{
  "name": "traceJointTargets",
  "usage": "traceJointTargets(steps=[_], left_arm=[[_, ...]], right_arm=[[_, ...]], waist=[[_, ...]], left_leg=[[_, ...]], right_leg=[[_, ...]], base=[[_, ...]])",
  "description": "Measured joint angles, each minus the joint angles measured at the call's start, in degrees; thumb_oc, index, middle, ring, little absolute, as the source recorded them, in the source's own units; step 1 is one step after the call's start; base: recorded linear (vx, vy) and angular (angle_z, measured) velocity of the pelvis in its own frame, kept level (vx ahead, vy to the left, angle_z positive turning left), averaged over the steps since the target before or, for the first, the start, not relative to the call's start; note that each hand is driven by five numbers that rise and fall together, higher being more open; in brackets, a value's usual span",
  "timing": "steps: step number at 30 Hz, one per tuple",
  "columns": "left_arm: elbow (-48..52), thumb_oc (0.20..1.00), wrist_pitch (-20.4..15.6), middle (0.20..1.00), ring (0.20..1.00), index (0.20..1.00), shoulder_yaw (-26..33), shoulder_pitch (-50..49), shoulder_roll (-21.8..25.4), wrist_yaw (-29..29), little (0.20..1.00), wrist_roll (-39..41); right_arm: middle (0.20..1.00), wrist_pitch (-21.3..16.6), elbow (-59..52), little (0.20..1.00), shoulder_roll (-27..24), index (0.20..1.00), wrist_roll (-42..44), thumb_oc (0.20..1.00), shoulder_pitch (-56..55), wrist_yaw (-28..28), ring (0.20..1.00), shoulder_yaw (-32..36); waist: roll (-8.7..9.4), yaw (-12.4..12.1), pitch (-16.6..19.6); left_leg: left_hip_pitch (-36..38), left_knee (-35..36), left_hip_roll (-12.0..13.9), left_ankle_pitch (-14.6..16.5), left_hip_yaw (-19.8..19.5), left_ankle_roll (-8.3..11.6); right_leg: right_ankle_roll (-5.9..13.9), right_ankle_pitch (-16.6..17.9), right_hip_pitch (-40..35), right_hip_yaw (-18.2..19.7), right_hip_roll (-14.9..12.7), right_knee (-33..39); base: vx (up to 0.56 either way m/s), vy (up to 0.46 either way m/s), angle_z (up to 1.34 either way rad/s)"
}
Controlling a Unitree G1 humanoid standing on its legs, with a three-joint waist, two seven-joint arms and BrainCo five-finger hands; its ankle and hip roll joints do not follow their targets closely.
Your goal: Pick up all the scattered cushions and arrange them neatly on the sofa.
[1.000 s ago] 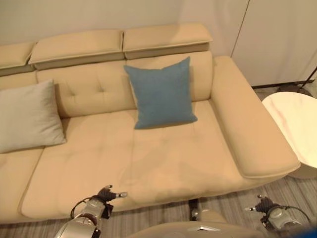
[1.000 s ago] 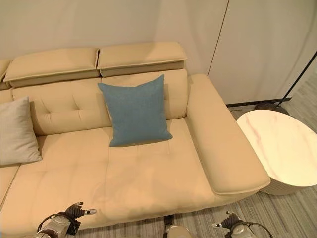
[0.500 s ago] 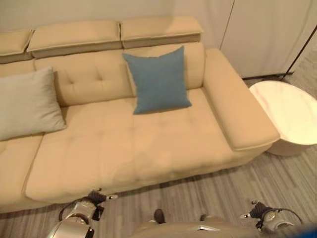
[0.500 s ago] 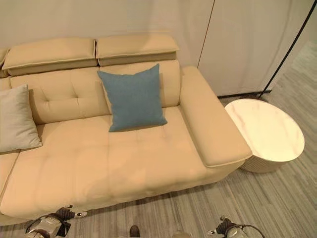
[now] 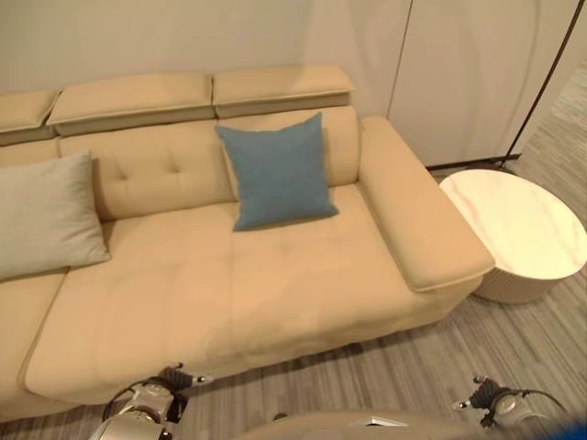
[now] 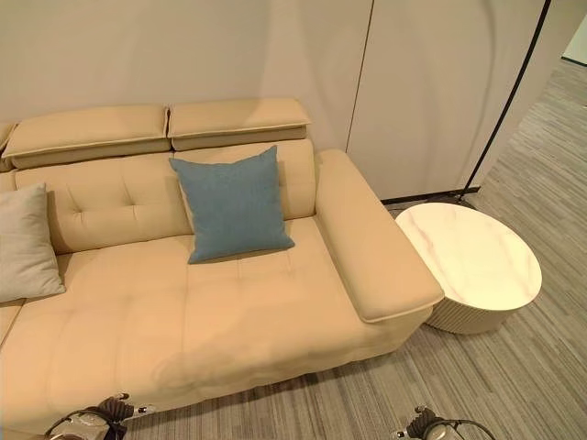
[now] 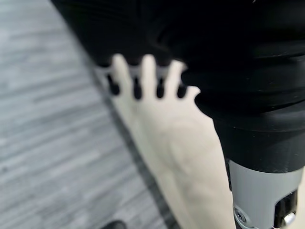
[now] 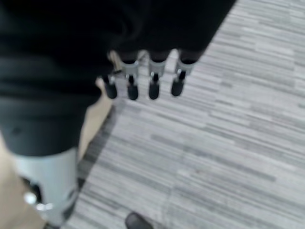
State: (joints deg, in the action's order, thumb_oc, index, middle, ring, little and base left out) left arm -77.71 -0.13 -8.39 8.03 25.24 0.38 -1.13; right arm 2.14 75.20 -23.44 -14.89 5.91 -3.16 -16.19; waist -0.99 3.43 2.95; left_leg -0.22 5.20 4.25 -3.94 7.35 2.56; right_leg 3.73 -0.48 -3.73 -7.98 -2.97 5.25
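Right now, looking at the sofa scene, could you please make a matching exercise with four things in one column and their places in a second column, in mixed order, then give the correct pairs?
Things:
1. square blue fabric cushion
2. pale grey fabric cushion
3. round white marble-top side table
4. robot's left hand

Places:
A. on the grey striped floor, beside the sofa's armrest
B. well above the floor, in front of the sofa's front edge
C. leaning on the backrest of the beige leather sofa, near the armrest
D. on the sofa seat, at its far left side

Pairs: 1-C, 2-D, 3-A, 4-B
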Motion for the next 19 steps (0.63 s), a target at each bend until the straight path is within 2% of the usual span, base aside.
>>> traceJointTargets(steps=[4,7,9,11,19], left_arm=[[1.2,1.0,0.1,1.0,1.0,1.0,0.1,-0.5,-0.6,0.8,1.0,0.0],[4.0,1.0,-0.1,1.0,1.0,1.0,-0.1,-2.6,-6.0,2.1,1.0,0.5],[3.0,1.0,0.1,1.0,1.0,1.0,-0.1,-2.9,-7.2,2.1,1.0,0.4],[3.0,1.0,0.7,1.0,1.0,1.0,-0.1,-2.9,-6.8,2.2,1.0,0.4],[3.3,1.0,0.5,1.0,1.0,1.0,-0.1,-2.3,-4.4,2.5,1.0,0.4]], right_arm=[[1.0,0.0,0.0,1.0,0.2,1.0,0.0,1.0,0.2,-0.6,1.0,0.1],[1.0,0.0,-0.1,1.0,0.9,1.0,0.0,1.0,-0.2,-1.3,1.0,0.0],[1.0,0.0,0.0,1.0,0.9,1.0,0.0,1.0,-0.2,-1.3,1.0,0.1],[1.0,0.0,0.0,1.0,0.8,1.0,0.0,1.0,-0.1,-1.5,1.0,0.1],[1.0,-0.1,-0.2,1.0,0.6,1.0,0.0,1.0,0.0,-1.6,1.0,0.1]], waist=[[0.03,-0.1,0.0],[-0.07,-0.9,-0.1],[0.38,-1.0,-0.5],[0.87,-1.1,-0.9],[0.06,-1.1,-1.6]], left_leg=[[0.4,0.0,-0.1,0.0,-0.2,0.01],[0.4,0.0,-0.4,0.0,-0.7,0.0],[0.3,0.0,-0.4,-0.1,-0.9,0.08],[0.2,0.0,-0.2,-0.3,-1.3,0.17],[0.3,0.0,-0.3,-0.4,-1.3,0.04]], right_leg=[[0.11,-0.1,-0.6,-0.4,-0.2,0.0],[0.39,-0.3,-0.7,-0.6,-0.4,0.0],[0.41,-0.3,-0.8,-0.7,-0.3,0.0],[0.37,-0.3,-0.8,-1.0,-0.2,0.0],[0.35,-0.3,-1.0,-1.0,-0.2,0.0]], base=[[-0.02,-0.004,0.06],[-0.04,-0.001,0.06],[-0.02,0.002,0.04],[-0.02,0.012,0.06],[0.0,0.002,0.0]])
